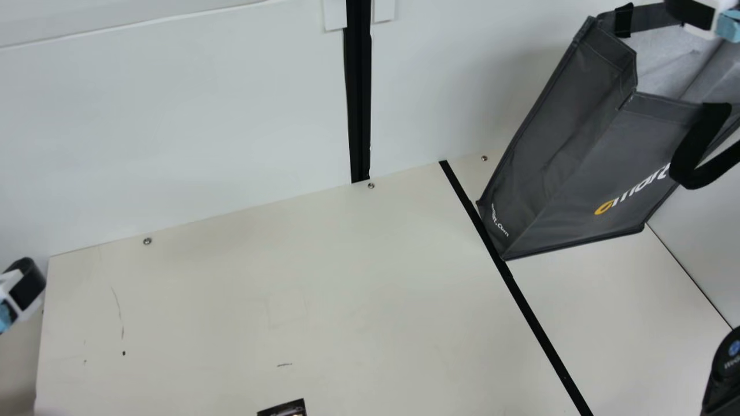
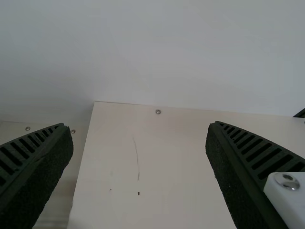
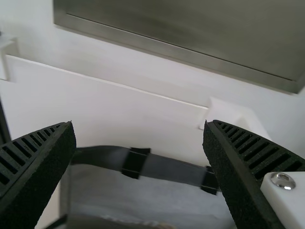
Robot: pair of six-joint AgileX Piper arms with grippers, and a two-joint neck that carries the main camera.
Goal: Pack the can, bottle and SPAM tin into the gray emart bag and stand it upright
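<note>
Cream table (image 1: 300, 289) runs up to a white back wall (image 1: 173, 127), with a vertical black band (image 1: 359, 92) on the wall and a narrow black strip (image 1: 532, 312) slanting across the tabletop. Screws (image 1: 371, 185) dot the far edge, and there are a few dark scuffs (image 1: 284, 364) on the surface. I have the bag (image 1: 566, 150) on the right side of the table, base down, mouth up, close to the back wall; its lower left edge meets the strip. Pale lining shows inside, and a black handle (image 1: 696, 150) hangs over the near face. Right gripper (image 1: 696, 14) is up at the bag's mouth, only partly in the main view; its own wrist view gives me fingers (image 3: 38, 167) well apart, with the bag's rim and two handle straps (image 3: 136, 162) beyond them. Behind that, a gray framed panel (image 3: 190, 38) sits higher up. Left gripper (image 1: 24, 286) is at the main view's left edge, over the table's left end, fingers (image 2: 38, 171) wide apart, nothing between them. Small dark printed item (image 1: 283, 409) is cut off at the main view's bottom edge; can't tell what it is.
</note>
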